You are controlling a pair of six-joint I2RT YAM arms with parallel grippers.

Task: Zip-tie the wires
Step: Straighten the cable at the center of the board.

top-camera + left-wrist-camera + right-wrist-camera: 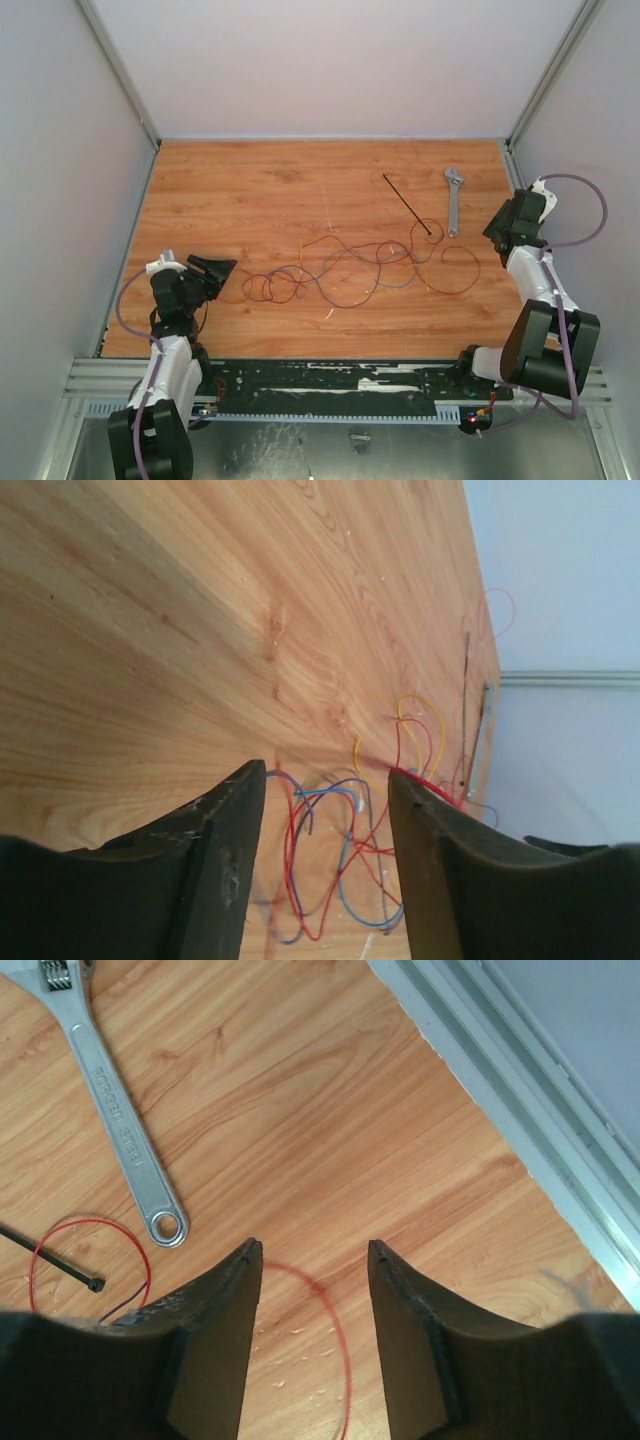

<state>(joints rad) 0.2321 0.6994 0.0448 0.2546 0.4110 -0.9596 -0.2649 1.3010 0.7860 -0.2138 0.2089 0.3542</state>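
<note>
Across the middle of the tabletop (250, 190) we see the wires (350, 265) sprawled loosely, the zip tie (408, 205) beside the wrench (454, 200) toward the far right corner. Our left hand (325, 775) and right hand (315, 1250) stand partly open, holding nothing.

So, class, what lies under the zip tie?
Mostly bare table. Near its head the zip tie crosses a red loop of the wires; which of them lies on top is too fine to tell. Nothing else shows beneath it.
</note>
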